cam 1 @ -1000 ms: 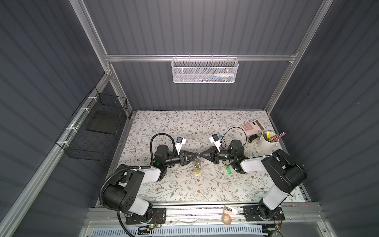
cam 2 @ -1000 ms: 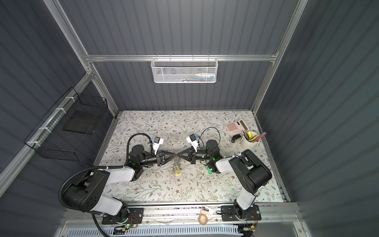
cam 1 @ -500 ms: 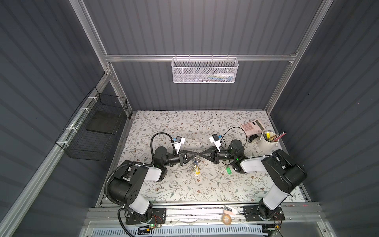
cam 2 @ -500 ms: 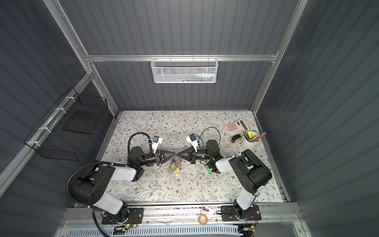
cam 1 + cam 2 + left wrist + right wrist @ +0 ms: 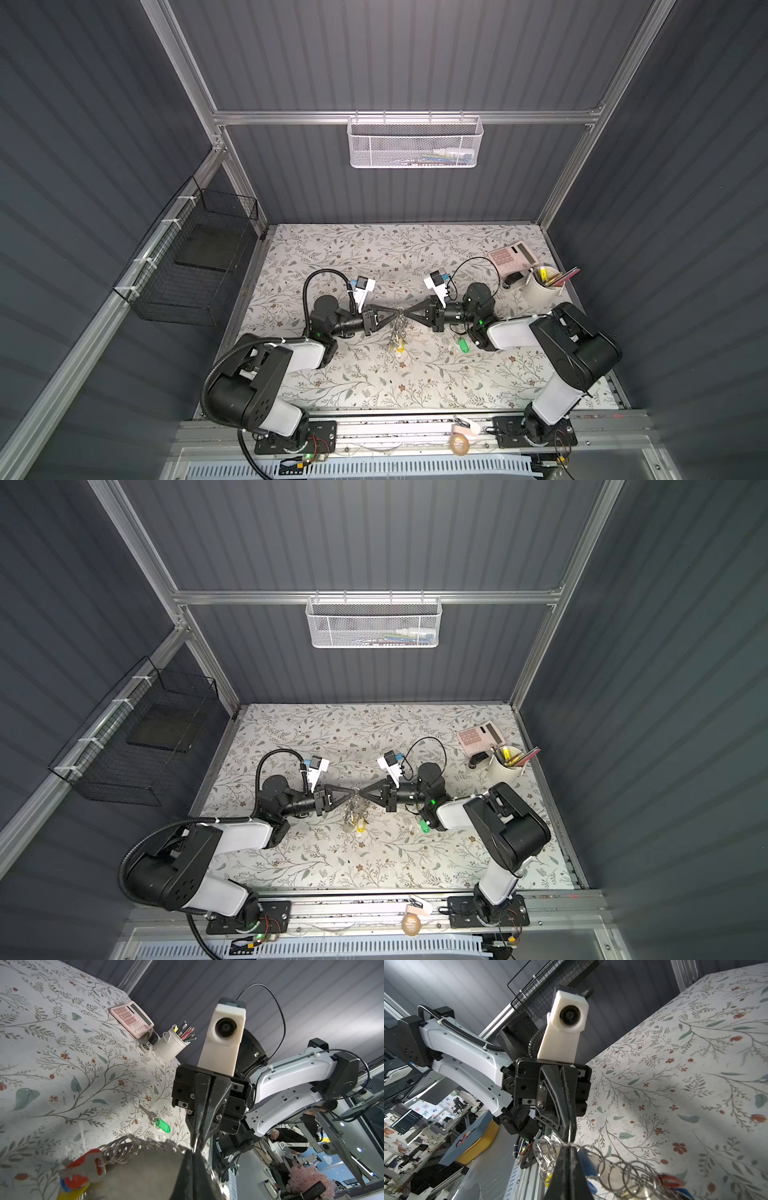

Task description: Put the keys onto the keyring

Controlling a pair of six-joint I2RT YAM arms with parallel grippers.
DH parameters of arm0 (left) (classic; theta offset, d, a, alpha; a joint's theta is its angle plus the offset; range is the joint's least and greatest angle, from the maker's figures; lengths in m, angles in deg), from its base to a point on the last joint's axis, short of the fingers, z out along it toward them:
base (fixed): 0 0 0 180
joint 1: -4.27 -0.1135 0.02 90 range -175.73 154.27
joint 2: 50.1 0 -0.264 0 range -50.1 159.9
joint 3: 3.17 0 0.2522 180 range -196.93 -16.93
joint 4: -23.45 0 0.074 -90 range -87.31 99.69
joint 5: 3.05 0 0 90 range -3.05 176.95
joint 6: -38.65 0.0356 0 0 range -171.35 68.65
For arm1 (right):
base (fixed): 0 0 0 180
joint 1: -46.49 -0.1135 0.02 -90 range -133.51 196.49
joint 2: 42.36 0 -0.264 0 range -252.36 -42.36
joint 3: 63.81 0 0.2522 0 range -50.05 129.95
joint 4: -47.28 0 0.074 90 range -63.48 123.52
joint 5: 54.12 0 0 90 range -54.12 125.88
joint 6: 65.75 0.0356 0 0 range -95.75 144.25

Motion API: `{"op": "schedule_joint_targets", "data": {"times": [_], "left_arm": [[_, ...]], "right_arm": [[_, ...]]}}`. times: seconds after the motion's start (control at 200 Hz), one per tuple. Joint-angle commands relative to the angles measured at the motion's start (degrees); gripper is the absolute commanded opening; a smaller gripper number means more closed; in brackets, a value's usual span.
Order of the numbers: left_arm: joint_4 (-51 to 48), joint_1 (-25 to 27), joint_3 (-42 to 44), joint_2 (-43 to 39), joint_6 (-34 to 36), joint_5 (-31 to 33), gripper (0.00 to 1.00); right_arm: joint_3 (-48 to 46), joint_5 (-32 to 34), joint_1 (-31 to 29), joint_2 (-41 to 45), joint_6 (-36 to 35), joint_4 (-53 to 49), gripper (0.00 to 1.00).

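Over the middle of the flowered table (image 5: pixel 374 257), my left gripper (image 5: pixel 394 317) and right gripper (image 5: pixel 407 314), tip to tip, both pinch the keyring (image 5: pixel 397 332). The keys (image 5: pixel 463 345) lie on the table by my right arm (image 5: pixel 511 334). The white cup (image 5: pixel 540 293) holds pens (image 5: pixel 557 276).

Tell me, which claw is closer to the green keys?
Right. The right gripper reaches in from the side of the keys; the left gripper from the opposite side. Both pinch the keyring.
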Motion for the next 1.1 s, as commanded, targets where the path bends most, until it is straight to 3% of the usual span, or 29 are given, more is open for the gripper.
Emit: {"op": "schedule_joint_targets", "data": {"times": [0.0,0.09,0.37,0.715,1.096], "left_arm": [[-19.02,2.86,-3.5,-5.38,12.69,2.63,0.0],[-26.2,3.85,-5.05,-8.12,17.42,5.58,0.0],[-39.59,4.58,-9.24,-10.86,23.96,11.15,0.0],[-50.12,6.73,-14.9,-12.84,30.27,19.94,0.0],[-58.31,11.25,-20.2,-12.76,35.92,29.27,0.0]], "right_arm": [[0.37,2.17,0.65,0.42,-0.73,1.77,0.04],[-0.63,3.64,1.55,1.48,-0.77,2.08,0.17],[-3.68,10.04,4.25,6.67,-2.28,0.03,0.36],[-3.86,20.65,5.83,12.09,-3.89,-10.36,0.43],[1.55,21.99,5.89,18.68,-8.4,-35.38,0.51]]}}
